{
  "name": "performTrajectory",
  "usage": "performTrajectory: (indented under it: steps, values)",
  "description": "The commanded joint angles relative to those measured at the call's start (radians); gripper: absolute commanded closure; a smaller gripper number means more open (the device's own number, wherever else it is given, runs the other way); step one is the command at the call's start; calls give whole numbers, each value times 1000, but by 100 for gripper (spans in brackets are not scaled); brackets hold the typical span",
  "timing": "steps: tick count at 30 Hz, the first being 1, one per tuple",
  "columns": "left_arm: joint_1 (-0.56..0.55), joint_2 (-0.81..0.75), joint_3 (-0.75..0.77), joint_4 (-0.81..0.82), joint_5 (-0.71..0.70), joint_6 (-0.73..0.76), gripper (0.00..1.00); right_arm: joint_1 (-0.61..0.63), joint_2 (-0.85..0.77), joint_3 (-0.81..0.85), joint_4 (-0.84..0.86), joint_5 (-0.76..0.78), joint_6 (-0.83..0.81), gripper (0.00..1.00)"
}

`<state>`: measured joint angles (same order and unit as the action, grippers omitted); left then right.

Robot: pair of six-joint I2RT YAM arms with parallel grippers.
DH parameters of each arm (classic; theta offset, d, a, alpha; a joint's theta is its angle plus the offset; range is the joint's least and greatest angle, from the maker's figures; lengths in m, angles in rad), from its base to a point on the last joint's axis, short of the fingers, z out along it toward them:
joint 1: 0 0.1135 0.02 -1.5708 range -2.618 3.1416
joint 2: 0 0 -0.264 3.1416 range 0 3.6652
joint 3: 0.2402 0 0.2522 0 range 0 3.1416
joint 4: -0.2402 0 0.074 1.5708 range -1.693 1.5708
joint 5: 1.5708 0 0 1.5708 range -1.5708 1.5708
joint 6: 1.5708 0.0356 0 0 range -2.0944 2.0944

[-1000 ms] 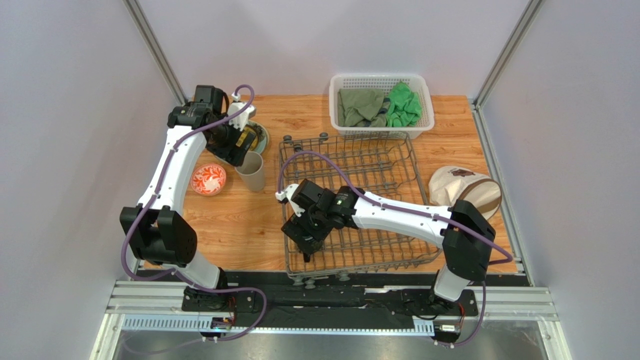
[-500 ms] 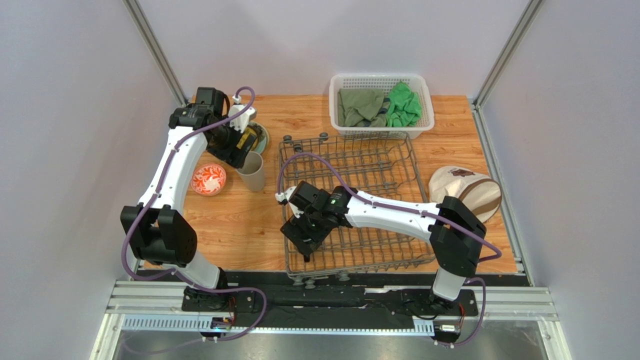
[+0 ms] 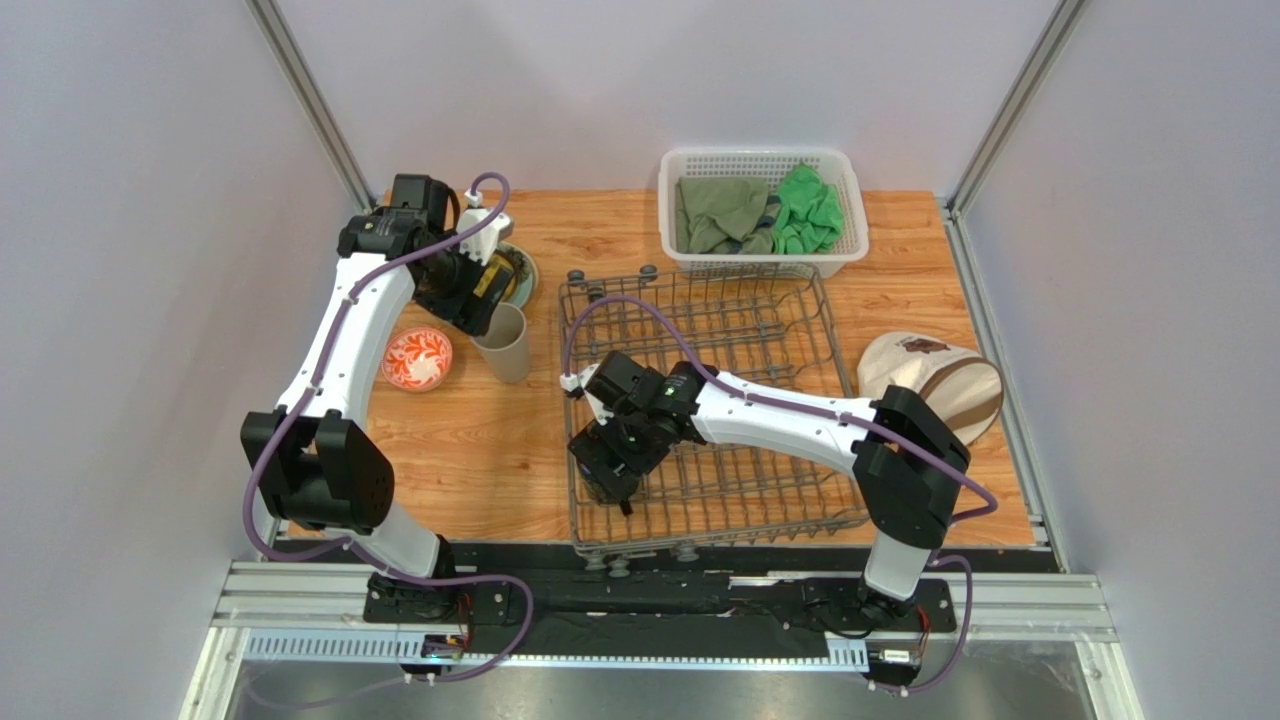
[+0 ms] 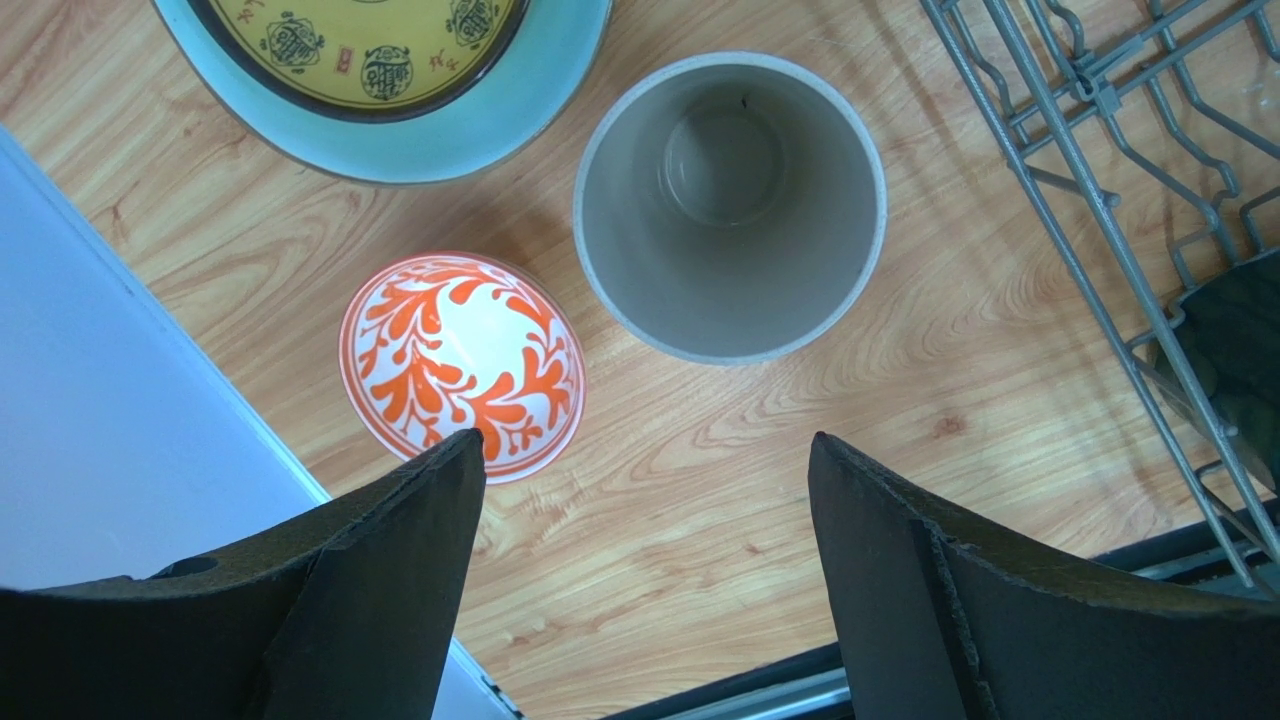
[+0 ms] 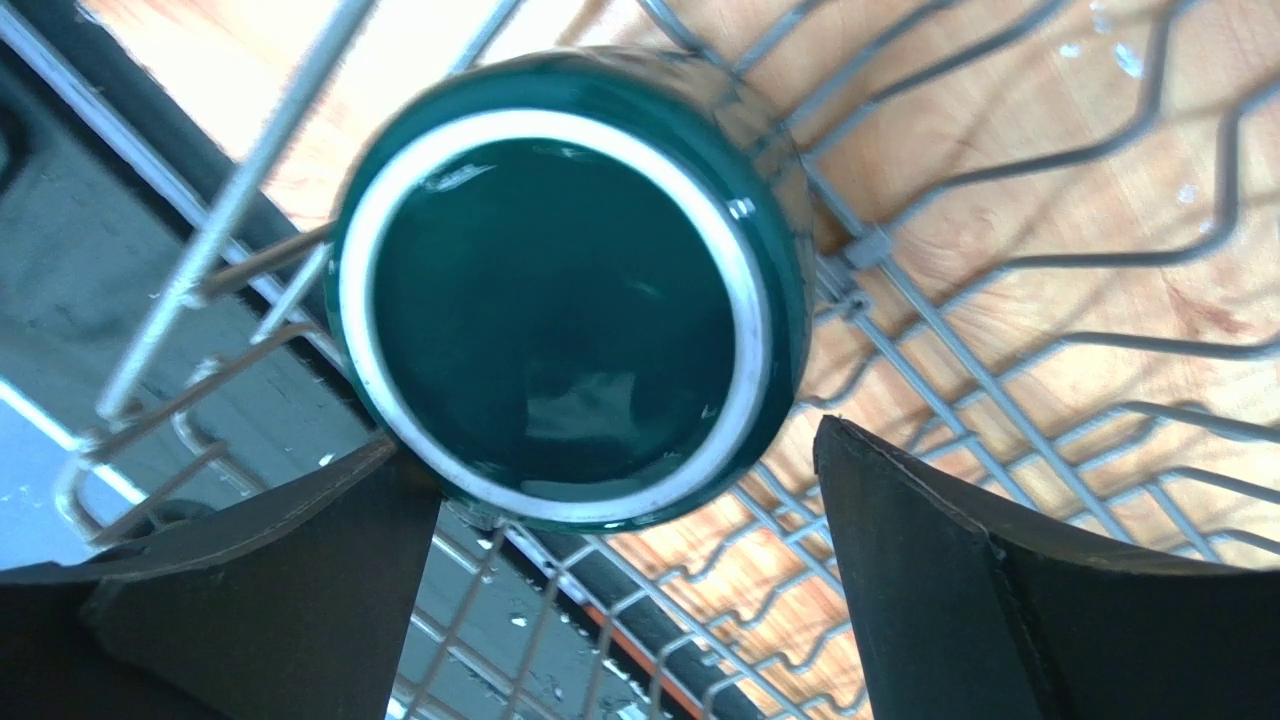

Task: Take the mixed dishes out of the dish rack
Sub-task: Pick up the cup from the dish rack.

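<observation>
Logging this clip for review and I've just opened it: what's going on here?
The right gripper is at the near-left corner of the dish rack, its jaws open on either side of the dark teal mug, not closed on it. The left gripper, also open and empty, hovers over the table beside the rack, above the tall beige cup, the small red-and-white bowl and the yellow-and-green plate, which already stand outside the rack.
</observation>
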<state>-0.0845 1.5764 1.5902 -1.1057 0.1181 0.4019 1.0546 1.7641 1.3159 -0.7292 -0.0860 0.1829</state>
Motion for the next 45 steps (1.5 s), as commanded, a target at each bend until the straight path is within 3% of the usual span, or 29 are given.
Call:
performTrajectory:
  steps: [1,12,23,32,45]
  values:
    - [6,-24,8,17,9,-15,13,-27,-11,32,1,127,-40,5]
    - [6,-33,1,17,17,-11,13,-27,-54,10,-6,241,-94,17]
    - [6,-35,-18,26,25,-9,13,-27,-94,-70,28,135,-132,30]
    - [6,-32,-22,26,31,-15,13,-24,-78,-130,79,63,-178,34]
    - [6,-16,-18,23,35,-14,14,-27,-92,-167,189,72,-230,37]
